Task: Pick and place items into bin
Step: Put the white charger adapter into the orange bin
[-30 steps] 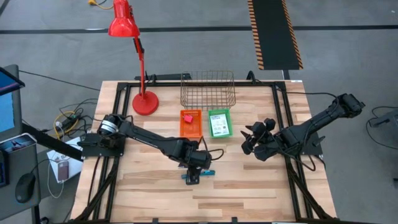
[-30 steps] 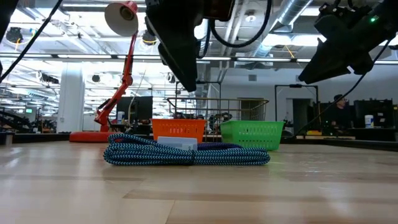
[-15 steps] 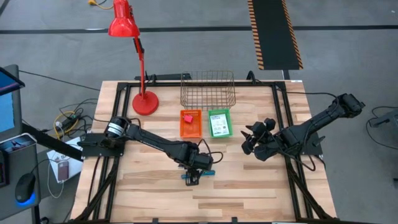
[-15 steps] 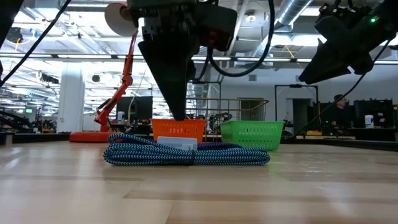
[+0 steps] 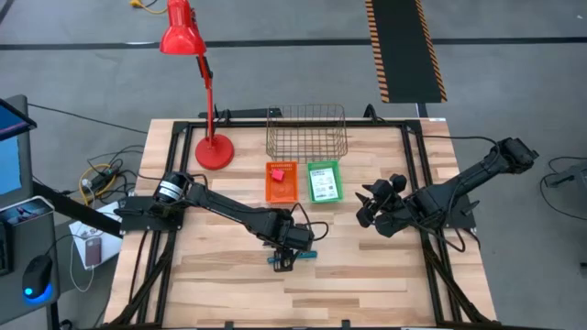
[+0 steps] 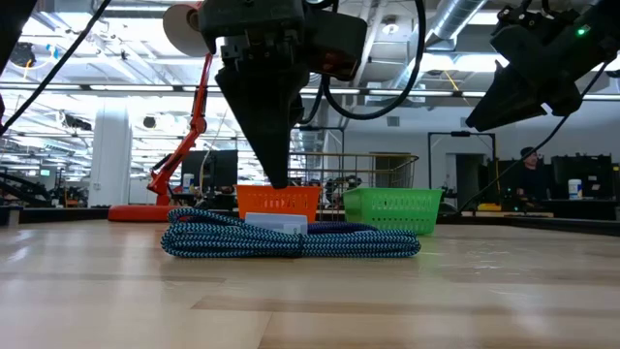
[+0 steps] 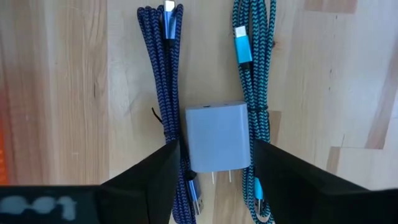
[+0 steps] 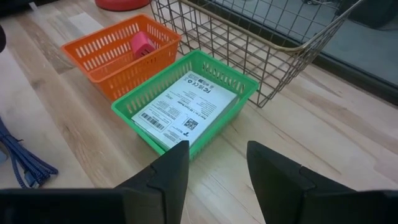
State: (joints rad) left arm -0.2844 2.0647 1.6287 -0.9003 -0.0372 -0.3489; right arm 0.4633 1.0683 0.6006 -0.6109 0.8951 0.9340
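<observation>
A grey charger block (image 7: 216, 138) lies flat on the wooden table between two bundled cables, a dark blue one (image 7: 165, 93) and a teal one (image 7: 254, 87). In the low view the bundles (image 6: 291, 237) form a low heap. My left gripper (image 7: 214, 146) points down just above them, open, one finger on each side of the charger, touching nothing (image 6: 276, 182). My right gripper (image 8: 217, 146) hangs open over the table's right part (image 5: 365, 206), with nothing between its fingers.
Behind the cables stand an orange basket (image 5: 282, 183) holding a red-pink piece (image 8: 142, 43), a green basket (image 5: 324, 181) with a white printed card (image 8: 183, 106), and a wire basket (image 5: 306, 133). A red desk lamp (image 5: 213, 151) stands at the far left.
My left gripper has come down toward the charger and cables and tipped a little steeper. It now stands still just above them. The cables and charger have not moved.
</observation>
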